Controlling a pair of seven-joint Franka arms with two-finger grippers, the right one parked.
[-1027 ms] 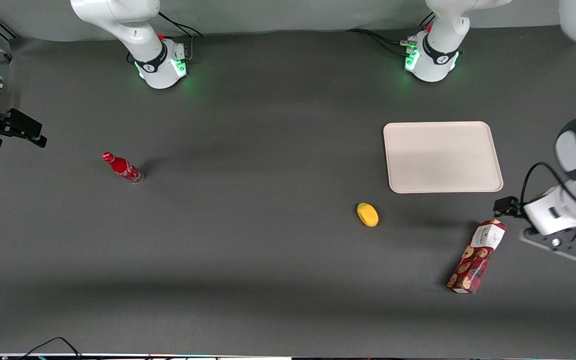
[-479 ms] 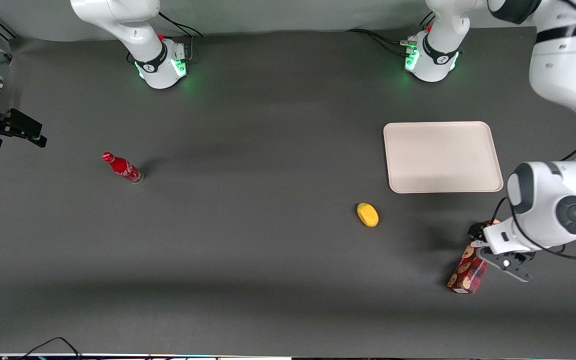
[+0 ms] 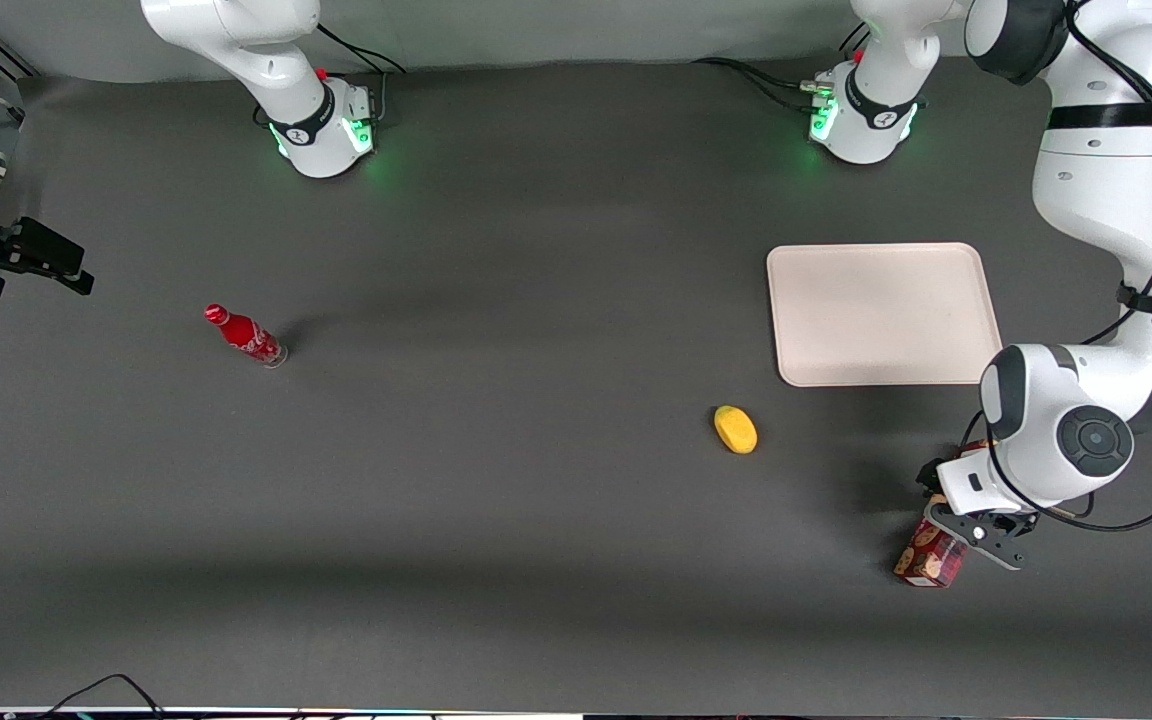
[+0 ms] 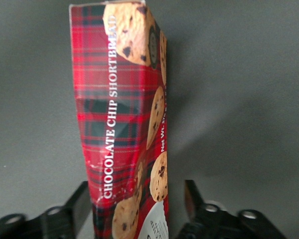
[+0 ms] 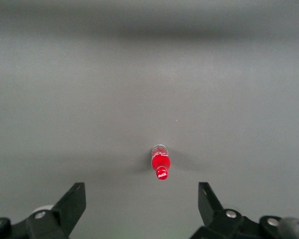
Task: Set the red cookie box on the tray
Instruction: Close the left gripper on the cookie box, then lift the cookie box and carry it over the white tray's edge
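The left arm's gripper (image 3: 971, 525) hangs directly over the red cookie box (image 3: 928, 560), which lies flat on the dark table (image 3: 536, 500) toward the working arm's end, at about four o'clock from the yellow object (image 3: 735, 429) in the front view. The wrist camera shows the two fingers (image 4: 79, 201) spread apart, one on each long side of the plaid carton (image 4: 122, 124), with a gap visible on the side bearing the cookie pictures; the box is between them, not clamped. Its white label end sits under the gripper, and only the cookie-printed end shows clear of the arm in the front view.

The cream-white tray (image 3: 884, 313) lies bare on the table at roughly twelve o'clock from the box, farther from the front camera and apart from it. The yellow object rests near the tray's nearer corner, at about seven o'clock from the tray. A small red bottle (image 3: 244, 335) stands well apart, toward the parked arm's end of the table.
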